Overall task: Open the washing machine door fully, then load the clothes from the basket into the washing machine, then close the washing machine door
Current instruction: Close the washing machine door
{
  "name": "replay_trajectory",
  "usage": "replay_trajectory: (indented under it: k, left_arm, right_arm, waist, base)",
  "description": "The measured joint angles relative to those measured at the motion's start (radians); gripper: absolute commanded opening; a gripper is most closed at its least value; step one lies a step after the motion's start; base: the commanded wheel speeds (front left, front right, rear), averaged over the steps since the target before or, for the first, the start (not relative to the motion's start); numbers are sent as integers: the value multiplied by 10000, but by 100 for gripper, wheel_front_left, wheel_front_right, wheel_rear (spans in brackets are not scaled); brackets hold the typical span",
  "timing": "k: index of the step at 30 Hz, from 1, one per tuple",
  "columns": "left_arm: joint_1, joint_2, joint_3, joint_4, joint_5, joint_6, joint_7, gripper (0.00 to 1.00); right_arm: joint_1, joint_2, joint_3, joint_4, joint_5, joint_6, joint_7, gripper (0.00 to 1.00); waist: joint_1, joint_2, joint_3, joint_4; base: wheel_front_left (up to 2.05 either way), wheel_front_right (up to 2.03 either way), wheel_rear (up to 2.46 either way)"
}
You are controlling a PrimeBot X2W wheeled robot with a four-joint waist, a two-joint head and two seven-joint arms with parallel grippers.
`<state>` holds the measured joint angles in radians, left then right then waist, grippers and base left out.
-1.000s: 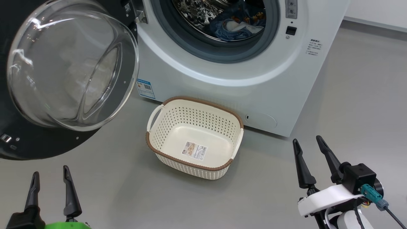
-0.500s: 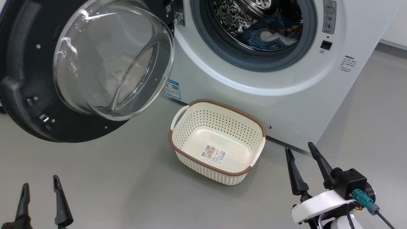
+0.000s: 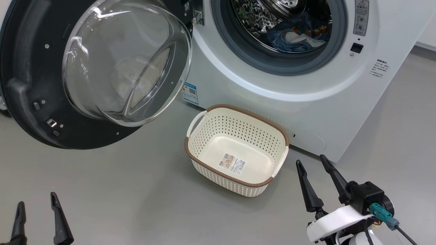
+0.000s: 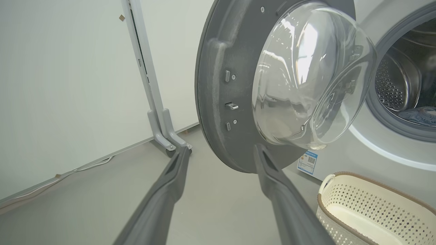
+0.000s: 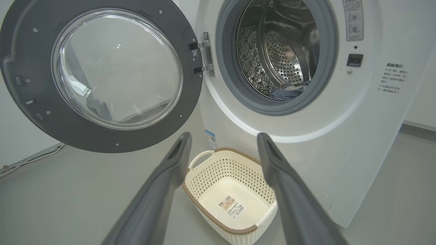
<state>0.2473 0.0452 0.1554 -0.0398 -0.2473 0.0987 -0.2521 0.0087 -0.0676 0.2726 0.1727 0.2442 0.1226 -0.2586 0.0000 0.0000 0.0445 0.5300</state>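
Note:
The washing machine [image 3: 272, 95] stands with its door [image 3: 126, 64] swung wide open to the left, the glass bowl facing out. Light blue clothes [image 3: 299, 35] lie inside the steel drum. On the floor before the machine sits the basket [image 3: 238, 126], with nothing in it but its label sticker [image 3: 232, 163]. My left gripper [image 3: 36, 200] is open at the lower left, well short of the door. My right gripper [image 3: 310, 159] is open just right of the basket, touching nothing. The left wrist view looks at the door [image 4: 218, 85] between open fingers; the right wrist view shows basket [image 5: 218, 177] and clothes [image 5: 284, 92].
Grey floor [image 3: 136, 190] spreads left of and in front of the basket. In the left wrist view, a pale metal post with a splayed foot [image 4: 163, 129] stands against the white wall behind the door. A cable [image 4: 85, 166] runs along the wall's base.
The head camera has tilted up and shifted, so machine, door and basket sit further right and the grippers lower in view. Both grippers stay open; nothing on the floor has moved.

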Motion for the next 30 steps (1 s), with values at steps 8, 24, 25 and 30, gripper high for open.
replay_trajectory:
  k: [8, 24, 25, 30]
  left_arm:
    - [-1, 0, -59, -56, 2, 0, 0, 100]
    - [-1, 0, -265, -115, 21, 0, 0, 100]
    - [-1, 0, -265, -123, 46, 0, 0, 100]
    - [-2, 0, -268, -157, 92, 0, 0, 100]
  right_arm:
    - [-2, -29, -29, 56, 13, -2, 0, 100]
    - [-3, -29, -105, 105, 35, 0, 0, 100]
    - [-3, -29, -107, 105, 36, 0, 0, 100]
    - [-3, -27, -142, 107, 77, 0, 0, 100]
  waist:
    - [0, 0, 50, -5]
    - [0, 0, 77, -27]
    - [0, 0, 77, -28]
    - [0, 0, 75, -32]
  base:
    - [0, 0, 0]
    - [0, 0, 0]
    - [0, 0, 0]
    - [0, 0, 0]
